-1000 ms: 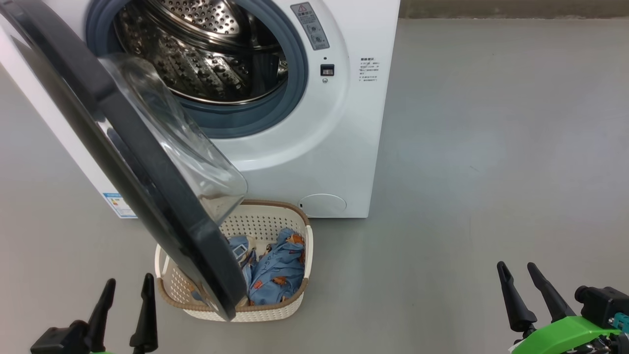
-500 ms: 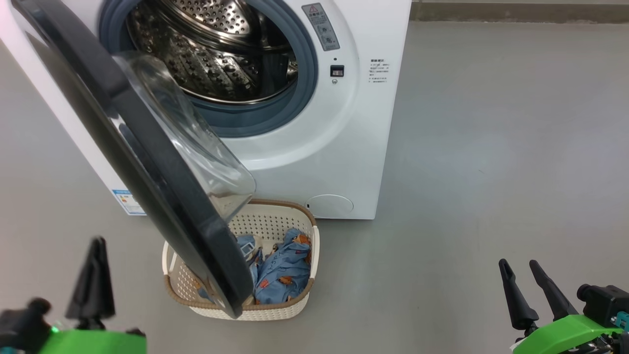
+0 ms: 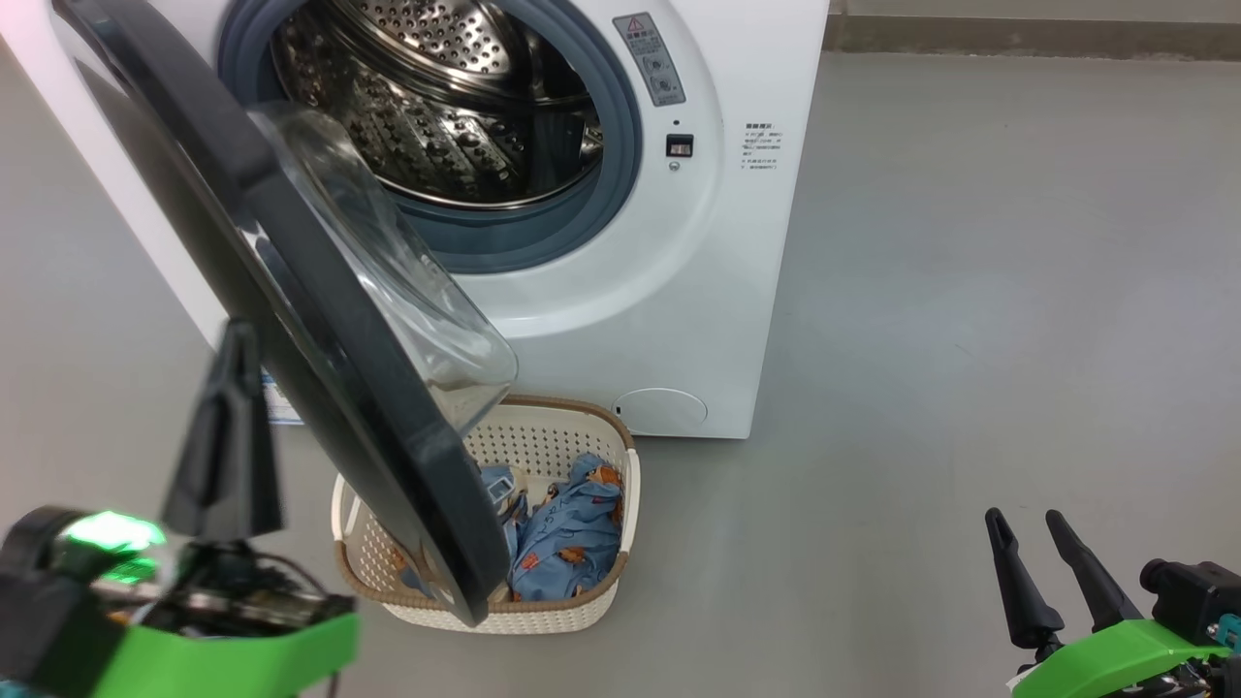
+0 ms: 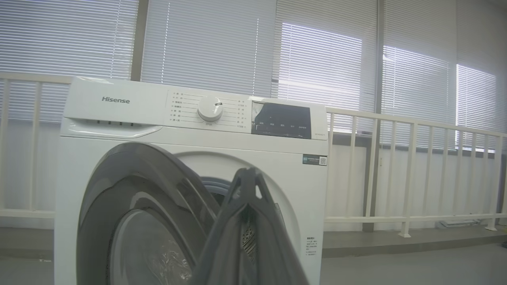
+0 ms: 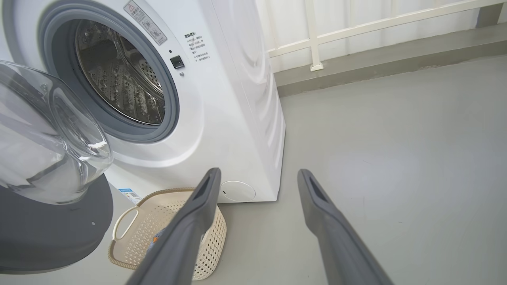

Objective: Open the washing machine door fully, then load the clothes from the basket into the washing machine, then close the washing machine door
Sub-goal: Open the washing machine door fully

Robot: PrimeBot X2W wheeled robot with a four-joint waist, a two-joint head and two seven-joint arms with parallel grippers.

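Note:
The washing machine [image 3: 679, 291] stands ahead with its steel drum [image 3: 436, 97] exposed. Its black washing machine door [image 3: 378, 436] is swung partway out towards me, the glass bulge [image 3: 388, 271] facing the drum and the lower edge hanging over the basket [image 3: 524, 441]. The blue bear-print clothes [image 3: 572, 543] lie in the basket's right half, partly hidden by the door. My left gripper [image 3: 236, 334] is shut and empty, raised just left of the door's outer face, also seen as left gripper [image 4: 247, 174]. My right gripper [image 3: 1026, 523] hangs open and empty at lower right.
In the right wrist view my open gripper [image 5: 257, 174] points past the basket [image 5: 166, 225] at the machine's lower corner [image 5: 245, 190]. Bare grey floor [image 3: 970, 291] spreads to the right. A white railing [image 4: 416, 178] and a low kerb run behind the machine.
The left gripper has shut and risen from the lower edge up beside the door's outer face. The camera has shifted, sliding the scene right and down. The right gripper has not moved.

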